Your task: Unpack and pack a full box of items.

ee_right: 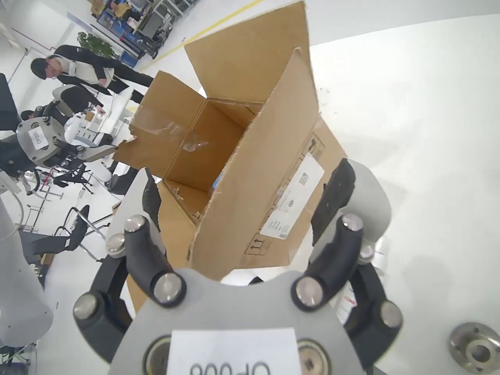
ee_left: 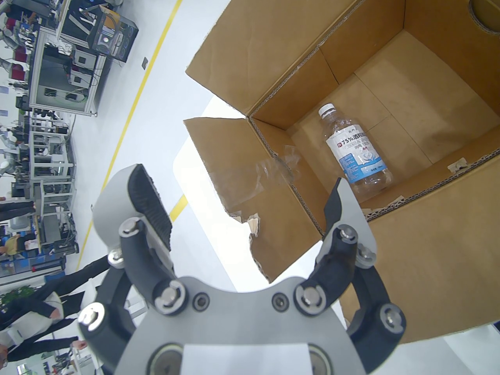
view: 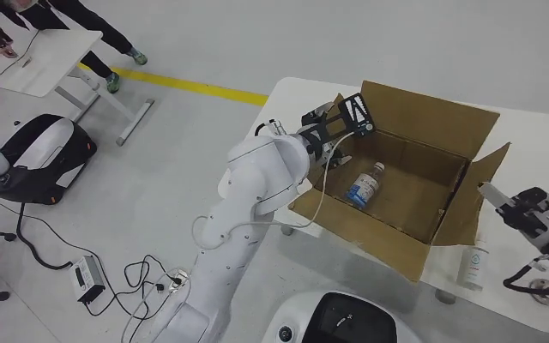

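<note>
An open cardboard box (view: pixel 412 111) stands on the white table (view: pixel 296 93). A clear bottle (view: pixel 364 186) with a white cap and blue-white label lies on the box floor (ee_left: pixel 357 154). My left gripper (view: pixel 336 153) hangs open over the box's left edge; in its own view (ee_left: pixel 246 204) nothing sits between the fingers, and the torn side flap (ee_left: pixel 234 181) lies below. My right gripper (view: pixel 497 199) is open outside the box's right flap (ee_right: pixel 273 150); in its view (ee_right: pixel 246 197) the flap's edge stands between the fingers. A second bottle (view: pixel 473 266) rests on the table near it.
The box's four flaps stand open, the far one (ee_left: pixel 281 29) tall. Loose clear tape (ee_left: pixel 273 169) clings to the left flap. The table's left edge lies close below the left gripper. People stand at a small table (view: pixel 47 60) far left. Cables trail on the floor (view: pixel 129 283).
</note>
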